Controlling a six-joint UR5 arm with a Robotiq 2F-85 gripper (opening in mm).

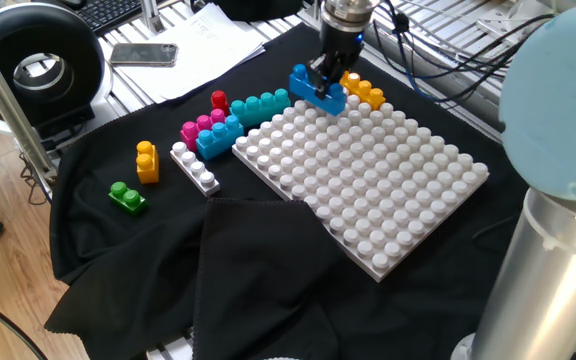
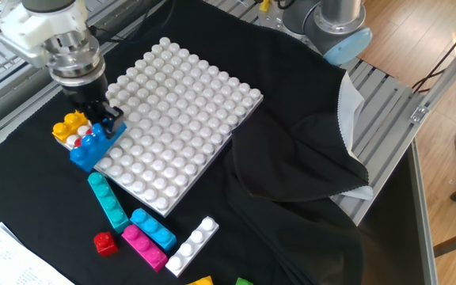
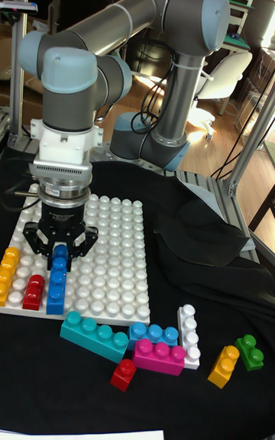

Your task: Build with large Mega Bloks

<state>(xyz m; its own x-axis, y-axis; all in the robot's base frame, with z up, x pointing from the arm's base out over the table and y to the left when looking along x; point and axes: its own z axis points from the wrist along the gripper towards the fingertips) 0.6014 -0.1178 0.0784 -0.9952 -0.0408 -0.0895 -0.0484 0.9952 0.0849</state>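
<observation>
My gripper point(image 1: 325, 76) point(image 2: 99, 120) point(image 3: 59, 246) is shut on a long blue Mega Blok point(image 1: 316, 90) point(image 2: 95, 145) point(image 3: 56, 281). It holds the brick over the edge row of the white studded board point(image 1: 368, 170) point(image 2: 180, 111) point(image 3: 114, 257); I cannot tell whether brick and studs touch. On the board near that edge lie a yellow-orange brick point(image 1: 362, 89) point(image 2: 69, 125) point(image 3: 8, 264) and a red one point(image 3: 33, 292). On the black cloth lie loose teal point(image 1: 260, 105) point(image 3: 95, 335), pink point(image 1: 202, 125) point(image 3: 159, 356), short blue point(image 1: 218, 136), white point(image 1: 194, 167), small red point(image 1: 218, 99), yellow point(image 1: 147, 161) and green point(image 1: 126, 196) bricks.
Black cloth point(image 1: 268, 280) covers the table and bunches into a fold point(image 2: 307, 174) beside the board. Papers and a phone point(image 1: 144, 54) lie beyond the cloth, next to a round black device point(image 1: 33, 65). The arm's base point(image 2: 335, 24) stands past the far corner.
</observation>
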